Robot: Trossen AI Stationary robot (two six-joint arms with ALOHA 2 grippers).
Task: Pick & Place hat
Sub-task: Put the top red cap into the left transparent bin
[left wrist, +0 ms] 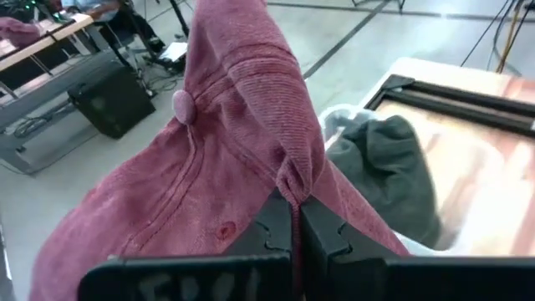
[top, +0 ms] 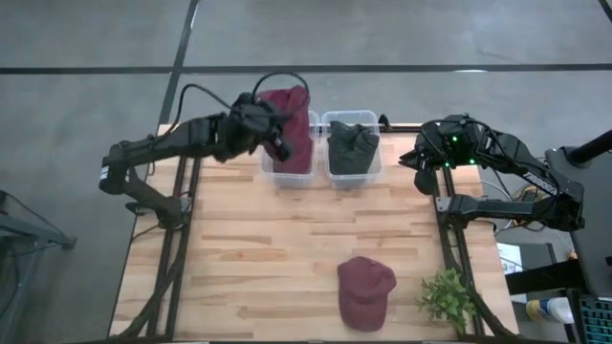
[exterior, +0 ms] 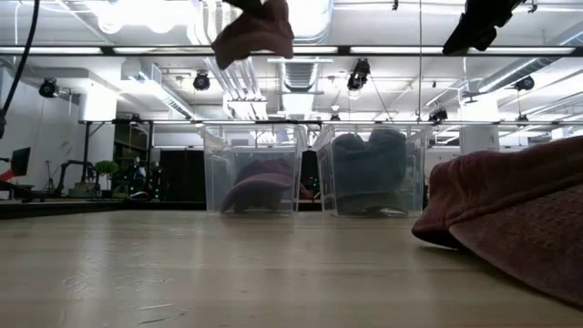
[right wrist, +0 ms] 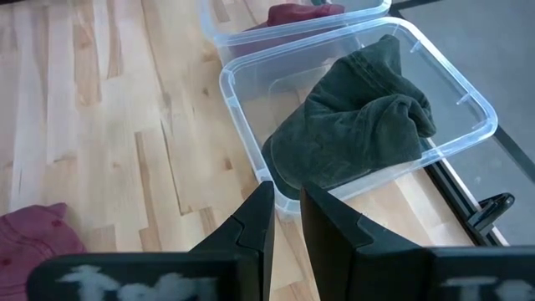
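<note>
A red hat (left wrist: 226, 150) hangs pinched in the closed left gripper (left wrist: 294, 219), held in the air above the left clear bin (top: 287, 174) at the table's (top: 258, 248) far edge. Beside it, a second bin (right wrist: 456, 100) holds a dark green hat (right wrist: 351, 125). The right gripper (right wrist: 284, 219), fingers nearly together and empty, waits near that bin. Another red hat (top: 365, 291) lies on the table's near side, next to a small plant (top: 447, 298).
</note>
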